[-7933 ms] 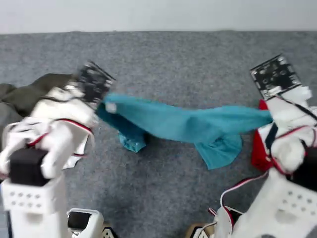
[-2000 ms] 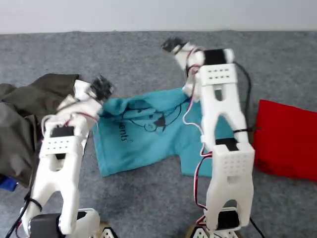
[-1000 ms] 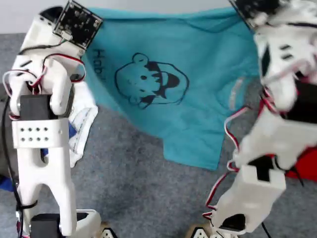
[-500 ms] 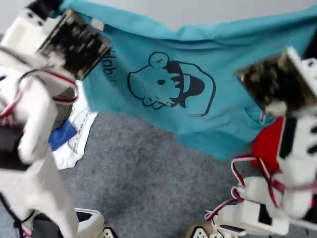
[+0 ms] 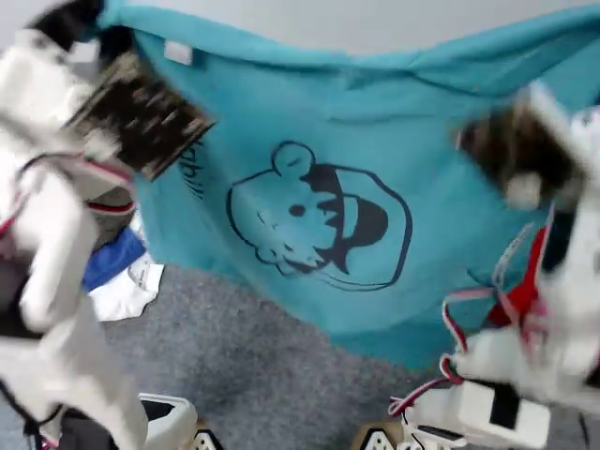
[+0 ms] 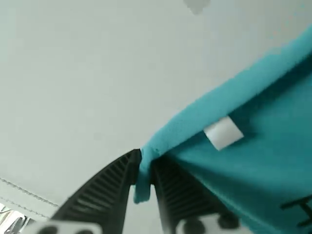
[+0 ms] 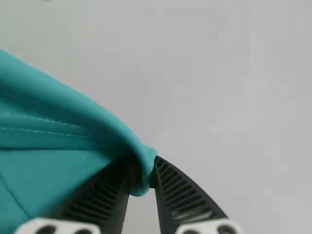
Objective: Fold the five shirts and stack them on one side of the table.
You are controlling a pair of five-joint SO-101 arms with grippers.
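Note:
A teal shirt (image 5: 375,141) with a dark cartoon print hangs spread out high above the table, held up between both arms. My left gripper (image 6: 144,163) is shut on one top corner of the teal shirt (image 6: 243,161), close to its white label (image 6: 223,132). My right gripper (image 7: 141,173) is shut on the other top corner of the teal shirt (image 7: 44,151). A red shirt (image 5: 525,281) lies on the right of the table behind the right arm. Under the left arm lie a white shirt (image 5: 127,286) and a blue one (image 5: 111,258).
The grey table (image 5: 234,375) shows below the hanging shirt. The arm bases (image 5: 164,422) stand at its near edge. A pale wall (image 6: 97,73) is behind the raised grippers.
Both arms have lifted the teal shirt from the table and spread it wide in the air. Over the last second it has come higher and closer to the camera.

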